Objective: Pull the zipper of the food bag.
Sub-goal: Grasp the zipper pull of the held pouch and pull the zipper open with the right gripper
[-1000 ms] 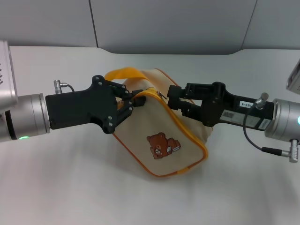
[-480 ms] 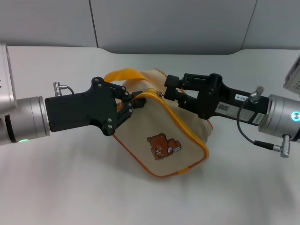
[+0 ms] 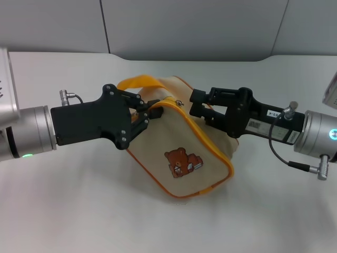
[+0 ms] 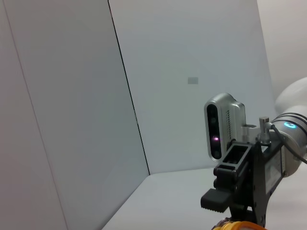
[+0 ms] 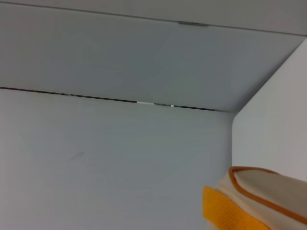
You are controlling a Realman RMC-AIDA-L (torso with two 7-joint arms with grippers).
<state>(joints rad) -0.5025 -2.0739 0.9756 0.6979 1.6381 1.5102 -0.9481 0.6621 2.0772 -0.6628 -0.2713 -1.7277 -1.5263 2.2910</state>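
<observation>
Right gripper (image 3: pixel 197 105) shifted rightward above boxy canvas food bag (image 3: pixel 181 153).

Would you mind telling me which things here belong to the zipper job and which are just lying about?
Part of the job:
- bag
- zipper on the bag's top edge
- left tool, shut on the bag's end
- right tool, beside the zipper

Just there:
- table
- wall
</observation>
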